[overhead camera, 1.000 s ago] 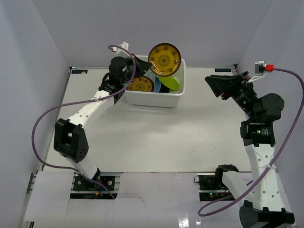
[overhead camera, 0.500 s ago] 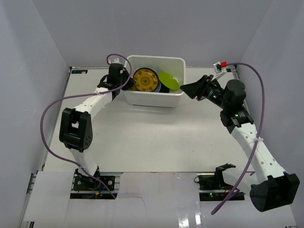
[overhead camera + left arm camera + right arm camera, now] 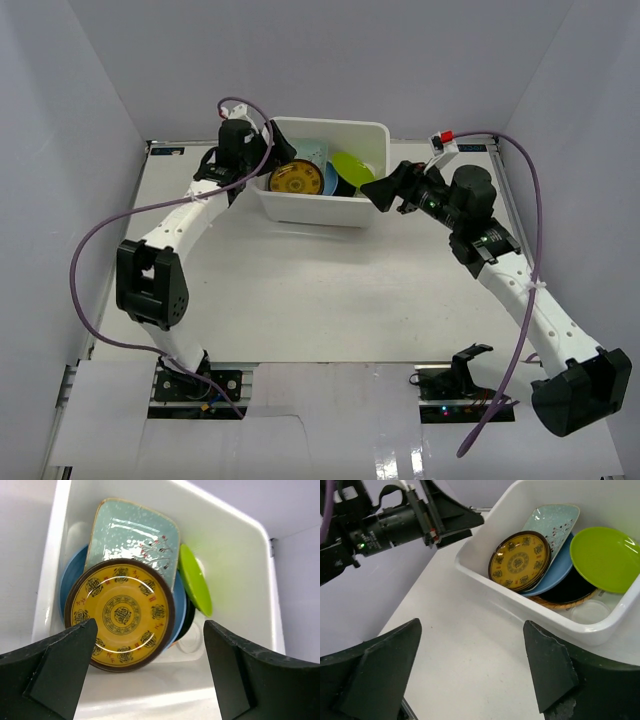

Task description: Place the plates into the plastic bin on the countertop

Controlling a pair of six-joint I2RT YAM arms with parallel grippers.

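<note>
L gripper (image 3: pixel 150 630) at left end of plastic bin (image 3: pixel 330 212), jaws wide apart, nothing btw them. Bin sits at far side of countertop (image 3: pixel 300 290) w/ plates leaning inside. Yellow patterned round (image 3: pixel 120 614) in front covers most of light blue plate (image 3: pixel 74 572). Speckled rectangle (image 3: pixel 134 535) behind, lower part hidden. Lime green plate (image 3: pixel 194 582) tilted at right. Black plate (image 3: pixel 570 587) & woven tan plate (image 3: pixel 560 604) show only as slivers. Small clear round item (image 3: pixel 590 611) in corner, can't ID. R gripper (image 3: pixel 472 627) just outside bin's right end, jaws apart, empty.
</note>
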